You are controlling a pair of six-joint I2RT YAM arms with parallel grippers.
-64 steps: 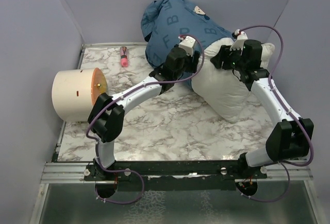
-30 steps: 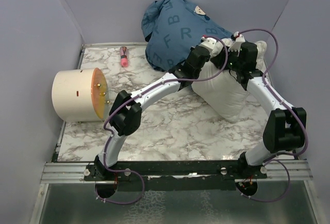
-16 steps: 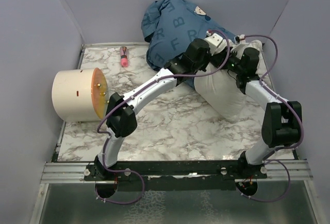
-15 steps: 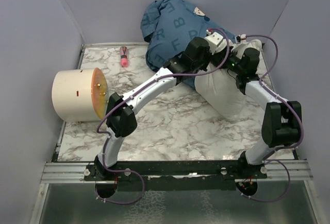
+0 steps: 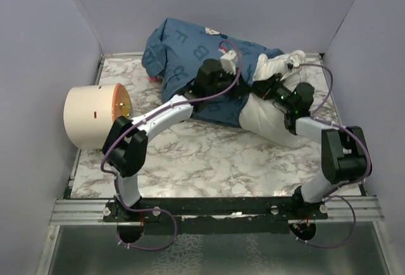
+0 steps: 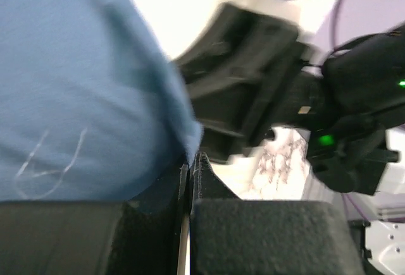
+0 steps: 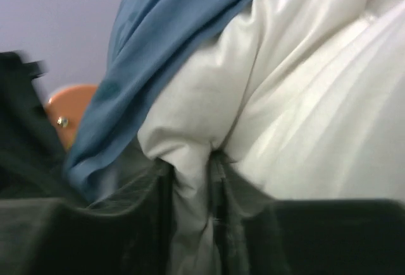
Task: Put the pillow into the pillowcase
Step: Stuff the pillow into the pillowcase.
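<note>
Left gripper point(image 6: 189, 169) clamps the edge of the floppy blue letter-printed fabric pillowcase point(image 5: 183, 50); right gripper point(image 7: 192, 186) pinches a fold of the plump white fabric pillow point(image 5: 269, 116).

Blue pillowcase point(image 5: 180, 50), dark letters all over it, humped up along the far side of the table point(image 5: 209, 155), with a little cartoon face showing near its top. And the pillow point(image 5: 271, 116), plump and white, sits at the right-hand end. Blue cloth is draped over its left part, while the right part is bare, creased and bulging, resting on the table's right side. How far inside it sits, I can't tell.
</note>
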